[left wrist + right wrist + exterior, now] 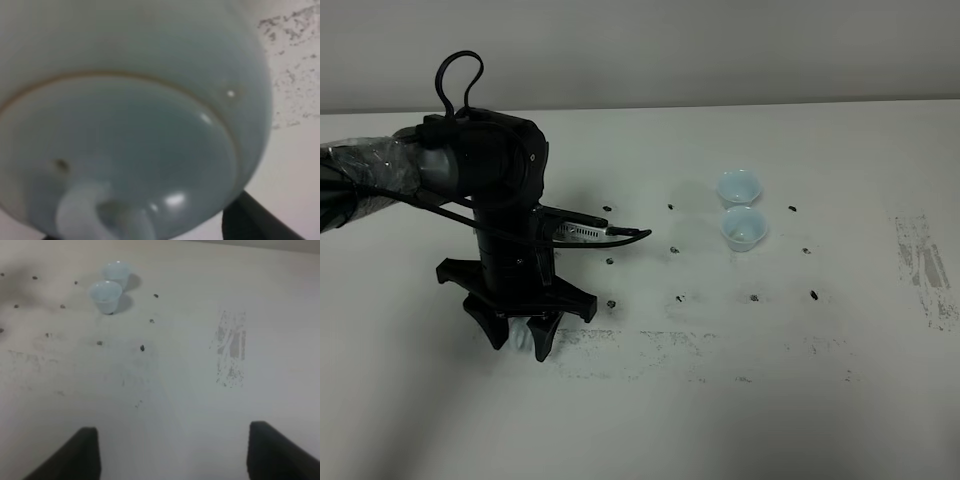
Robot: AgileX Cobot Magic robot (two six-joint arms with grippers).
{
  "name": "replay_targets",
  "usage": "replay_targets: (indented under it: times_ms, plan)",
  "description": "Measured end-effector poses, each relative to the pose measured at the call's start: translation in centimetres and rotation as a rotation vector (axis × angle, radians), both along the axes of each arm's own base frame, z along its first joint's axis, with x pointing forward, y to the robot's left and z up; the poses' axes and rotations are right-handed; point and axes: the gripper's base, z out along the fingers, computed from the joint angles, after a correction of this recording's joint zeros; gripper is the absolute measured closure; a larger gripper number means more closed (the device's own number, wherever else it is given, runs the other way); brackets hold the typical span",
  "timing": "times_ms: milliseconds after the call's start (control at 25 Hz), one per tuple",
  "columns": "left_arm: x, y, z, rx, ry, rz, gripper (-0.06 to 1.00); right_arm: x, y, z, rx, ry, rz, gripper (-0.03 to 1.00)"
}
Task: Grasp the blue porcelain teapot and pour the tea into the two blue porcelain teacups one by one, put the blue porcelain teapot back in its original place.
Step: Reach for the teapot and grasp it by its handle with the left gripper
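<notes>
left arm: black, reaching in over the left side of the white speckled counter [770, 400], wrist pointing down.
left pincer [520, 340]: jaws part-spread in the high view, with a bit of the pale teapot between them. The left wrist view shows only one dark finger [257, 220] beside the pot. Gripping or just straddling: cannot tell.
teapot: the round pale sky-blue glazed porcelain teapot [150, 100] fills the left wrist view, with its domed lid [125, 160] and knob [80, 215] facing the camera, so it sits right under that wrist. Only a sliver visible in the high view, the rest hidden by the gripper. Handle and spout not seen.
stage: my read is approach/grasp, pour not begun.
teacups: two small pale-blue handleless porcelain teacups, far cup [739, 186] and near cup [743, 228]. Both upright, just beside each other, right of centre, well apart from the left arm. Paired close, likely so a short shift covers both pours.
tea: no reddish-brown visible in either cup. Too small to be sure.
right pincer [173, 430]: jaws wide, holding nothing, over bare counter, cups well ahead. Looks parked clear of the pour path.
</notes>
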Motion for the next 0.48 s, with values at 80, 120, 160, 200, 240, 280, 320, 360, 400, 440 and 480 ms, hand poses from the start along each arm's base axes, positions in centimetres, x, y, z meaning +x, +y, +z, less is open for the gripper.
replay_targets:
  times_ms: [80,120,160,200,240,280,320,360,400,440,480]
  plan:
    - [-0.02,0.01,0.01,0.001,0.002,0.000,0.48,0.00,0.00,0.00,0.000,0.000,0.000,0.38]
    - [-0.02,0.01,0.01,0.001,0.002,0.000,0.48,0.00,0.00,0.00,0.000,0.000,0.000,0.38]
    - [-0.04,0.02,0.01,0.002,0.004,0.000,0.48,0.00,0.00,0.00,0.000,0.000,0.000,0.38]
    - [-0.04,0.02,0.01,0.002,0.005,-0.001,0.48,0.00,0.00,0.00,0.000,0.000,0.000,0.38]
    - [-0.05,0.02,0.02,0.002,0.006,-0.001,0.48,0.00,0.00,0.00,0.000,0.000,0.000,0.38]
    - [-0.05,0.03,0.02,0.003,0.006,-0.001,0.48,0.00,0.00,0.00,0.000,0.000,0.000,0.38]
    - [-0.04,0.03,0.05,0.003,0.007,-0.001,0.48,0.00,0.00,0.00,0.000,0.000,0.000,0.38]
    - [0.02,0.01,0.13,0.003,0.004,-0.002,0.48,0.00,0.00,0.00,0.000,0.000,0.000,0.38]
    - [0.18,0.00,0.28,0.005,-0.004,-0.006,0.48,0.00,0.00,0.00,0.000,0.000,0.000,0.38]
    - [0.37,-0.01,0.45,0.008,-0.016,-0.011,0.48,0.00,0.00,0.00,0.000,0.000,0.000,0.38]
    - [0.66,-0.02,0.70,0.013,-0.033,-0.017,0.48,0.00,0.00,0.00,0.000,0.000,0.000,0.38]
